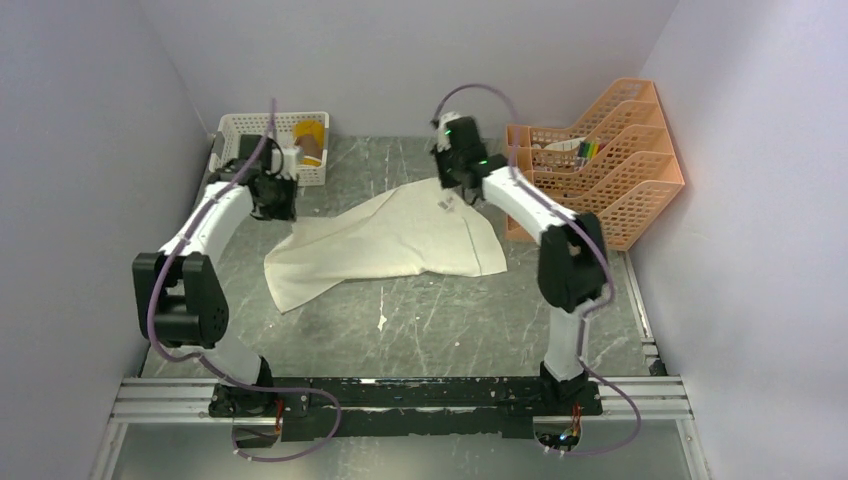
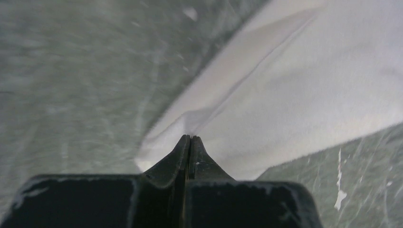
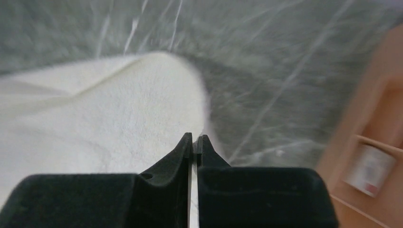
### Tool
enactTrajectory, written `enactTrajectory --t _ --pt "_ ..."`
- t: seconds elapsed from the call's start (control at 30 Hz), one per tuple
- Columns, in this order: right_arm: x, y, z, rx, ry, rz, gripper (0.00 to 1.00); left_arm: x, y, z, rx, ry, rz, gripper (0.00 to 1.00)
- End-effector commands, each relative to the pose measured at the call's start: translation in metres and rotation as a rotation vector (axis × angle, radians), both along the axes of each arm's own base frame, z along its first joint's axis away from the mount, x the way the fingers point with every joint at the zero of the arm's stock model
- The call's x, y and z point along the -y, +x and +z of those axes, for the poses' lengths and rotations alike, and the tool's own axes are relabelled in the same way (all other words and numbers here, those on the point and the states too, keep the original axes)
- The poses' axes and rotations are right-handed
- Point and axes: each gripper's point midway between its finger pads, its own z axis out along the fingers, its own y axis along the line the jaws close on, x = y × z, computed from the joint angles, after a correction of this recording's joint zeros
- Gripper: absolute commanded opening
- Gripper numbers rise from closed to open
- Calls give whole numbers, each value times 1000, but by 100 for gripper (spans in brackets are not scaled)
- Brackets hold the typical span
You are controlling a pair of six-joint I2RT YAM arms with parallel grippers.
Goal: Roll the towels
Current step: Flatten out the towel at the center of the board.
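1. White lattice basket (image 1: 240,128) stands at the far left corner of the tabletop (image 1: 440,320). The mustard-and-brown towel (image 1: 309,141) lies bunched in its right end, not rolled.
2. Left arm (image 1: 215,220) reaches to a spot just near of the basket. In the wrist view the left jaws are pressed together on the towel's left far corner, and the cloth rises to the tips in a ridge.
3. Cream towel (image 1: 390,240) (image 2: 294,85) (image 3: 95,123) hangs open and unrolled from both grippers over mid-tabletop, running slantwise from near-left to far-right. Its near-left end slopes down from the left jaws. A small label (image 1: 447,203) shows near the far-right corner.
4. Right arm (image 1: 520,200) reaches to the towel's far-right corner. The right jaws are all but shut, with a thin sliver of white cloth pinched between them.
5. Orange file rack (image 1: 630,190) stands at the far right, just beside the right arm's forearm. Coloured pens (image 1: 588,150) sit in one slot.
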Motion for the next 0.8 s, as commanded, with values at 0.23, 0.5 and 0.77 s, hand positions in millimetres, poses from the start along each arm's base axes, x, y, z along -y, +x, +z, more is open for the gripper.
enactTrajectory --t 0.23,0.5,0.77 --pt "131 -18 209 338 175 -272 0 -81 50 218 580 -78 151 7" --pt "125 -95 282 466 319 -172 0 -51 -17 284 774 -92 15 7" --pt "91 -216 294 492 442 82 0 -21 -130 312 960 -120 -25 7"
